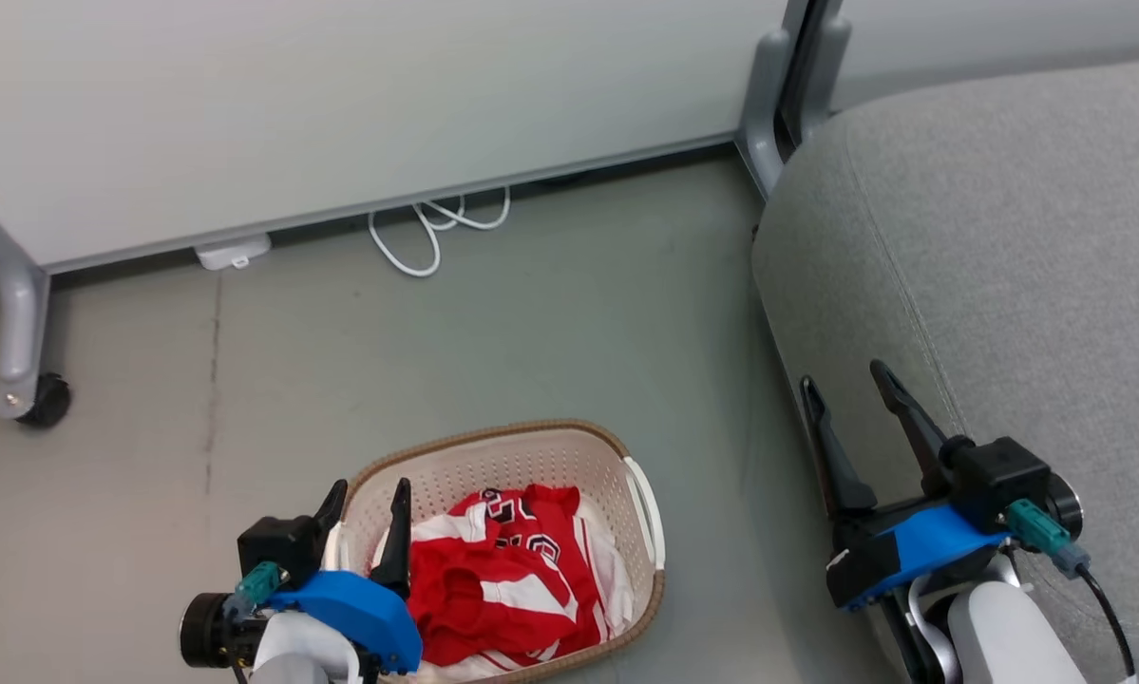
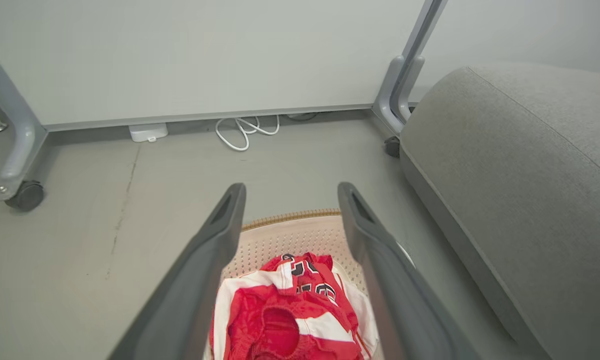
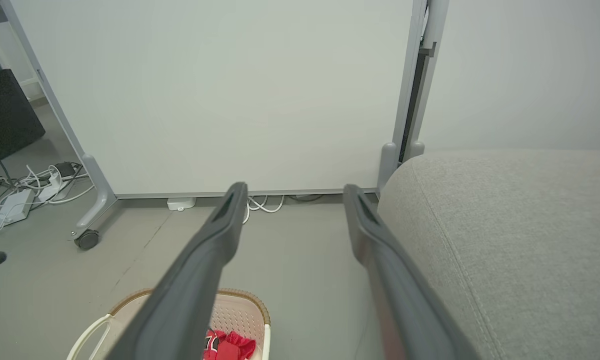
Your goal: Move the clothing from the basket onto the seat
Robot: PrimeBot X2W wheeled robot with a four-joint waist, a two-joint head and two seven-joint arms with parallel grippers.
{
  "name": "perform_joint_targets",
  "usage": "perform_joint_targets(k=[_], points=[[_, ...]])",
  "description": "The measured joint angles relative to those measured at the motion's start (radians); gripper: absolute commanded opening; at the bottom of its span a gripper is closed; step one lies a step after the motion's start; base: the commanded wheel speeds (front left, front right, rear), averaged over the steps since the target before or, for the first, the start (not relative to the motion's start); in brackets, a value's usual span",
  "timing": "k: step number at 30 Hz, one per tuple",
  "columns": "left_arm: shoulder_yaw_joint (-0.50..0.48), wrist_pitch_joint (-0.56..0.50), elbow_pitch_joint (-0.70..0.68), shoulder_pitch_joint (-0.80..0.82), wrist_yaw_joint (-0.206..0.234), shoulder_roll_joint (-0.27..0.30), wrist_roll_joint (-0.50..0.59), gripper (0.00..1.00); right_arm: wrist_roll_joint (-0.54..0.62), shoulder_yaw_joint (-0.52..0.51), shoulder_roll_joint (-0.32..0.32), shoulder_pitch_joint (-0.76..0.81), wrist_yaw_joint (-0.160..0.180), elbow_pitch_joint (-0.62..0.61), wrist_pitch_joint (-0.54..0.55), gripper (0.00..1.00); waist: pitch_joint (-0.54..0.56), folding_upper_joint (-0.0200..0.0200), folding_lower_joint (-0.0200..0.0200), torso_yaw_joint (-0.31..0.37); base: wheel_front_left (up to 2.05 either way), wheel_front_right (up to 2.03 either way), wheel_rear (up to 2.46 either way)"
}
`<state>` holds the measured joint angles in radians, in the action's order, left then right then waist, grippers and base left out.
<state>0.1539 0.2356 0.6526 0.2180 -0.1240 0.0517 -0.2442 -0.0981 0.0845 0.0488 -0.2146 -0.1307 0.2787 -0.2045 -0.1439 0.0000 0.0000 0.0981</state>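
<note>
Task is looking unstarted: all the clothing (image 1: pixel 503 579) in view is lying bunched in the basket (image 1: pixel 493 439). It's red fabric with white trim, the numbered jersey is showing toward the far side of the heap, and some white cloth is poking out along the right edge. The basket is sitting on the floor (image 1: pixel 531 323), near and left of centre. The seat (image 1: pixel 1006 237) is standing to its right, with a strip of floor running between them, so they're not touching. The stretch of cushion in view is lying bare grey, so nothing is counting as delivered. The left gripper (image 1: pixel 371 486) is hovering over the basket's near-left rim, jaws spread wide and carrying nothing. In its wrist view the fingers are framing the pile from above, clear of the fabric as far as I can judge. The right gripper (image 1: pixel 843 375) is hanging at the seat's near-left edge, also gaping wide and holding nothing. A partition panel (image 1: pixel 341 95) is standing at the far side with a white cable (image 1: pixel 433 233) coiled at its foot, well away from the work. By my read the whole job is pending: going down into the basket, pinching cloth, lifting clear of the rim, carrying right, letting go over the cushion. It's likely needing repeats, since there seems to be more than one garment. Thin fabric is probably going to drape and catch the rim.
</note>
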Motion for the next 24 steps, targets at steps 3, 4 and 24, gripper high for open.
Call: perform_joint_targets(k=[3,4,24], points=[[-0.001,-0.03,0.074,0.056,0.0,0.004,-0.028,1.0,0.0,-0.001,0.0,-0.023,0.0,-0.016,0.0,1.0,-0.058,0.0,0.0,0.027,0.0,0.0,0.0],[-0.003,-0.043,0.1,0.075,0.0,0.005,-0.039,1.0,0.0,-0.002,0.0,-0.031,0.0,-0.022,0.0,1.0,-0.078,0.0,0.0,0.036,0.0,0.0,0.0],[0.024,-0.204,0.417,0.328,-0.005,0.072,-0.17,1.0,-0.048,0.049,0.001,-0.135,0.0,-0.065,-0.04,1.0,-0.446,-0.0001,0.0002,0.225,0.0,0.0,0.0]])
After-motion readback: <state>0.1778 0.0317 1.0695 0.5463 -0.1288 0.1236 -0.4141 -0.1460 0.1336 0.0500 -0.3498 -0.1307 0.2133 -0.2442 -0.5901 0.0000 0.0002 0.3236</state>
